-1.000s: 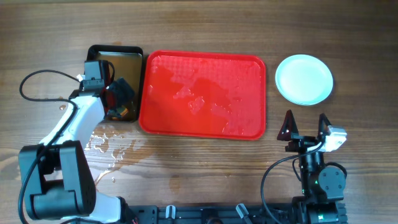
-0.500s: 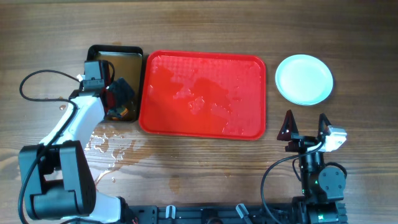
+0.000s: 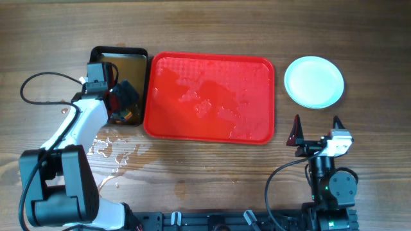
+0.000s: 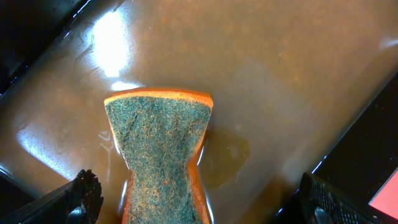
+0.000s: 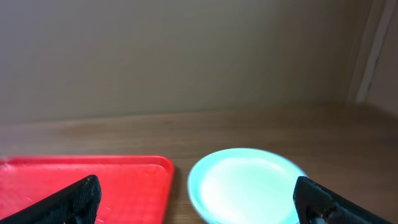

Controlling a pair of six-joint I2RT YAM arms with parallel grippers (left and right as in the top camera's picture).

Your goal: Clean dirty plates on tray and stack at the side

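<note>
The red tray lies mid-table, wet, with no plates on it. A pale mint-white plate sits on the wood to the tray's right; I cannot tell whether others lie under it. My right gripper hovers open just in front of that plate, with nothing between its fingers. The right wrist view shows the plate and the tray's corner ahead. My left gripper is open over the black pan. An orange sponge with a green scouring face lies in brownish water between its spread fingers.
The black pan of brown water stands against the tray's left edge. Spilled water marks the wood in front of the pan. A black cable loops off the left arm.
The right gripper has turned and shifted slightly in front of the plate. The left arm, sponge, tray and plate have not moved.
</note>
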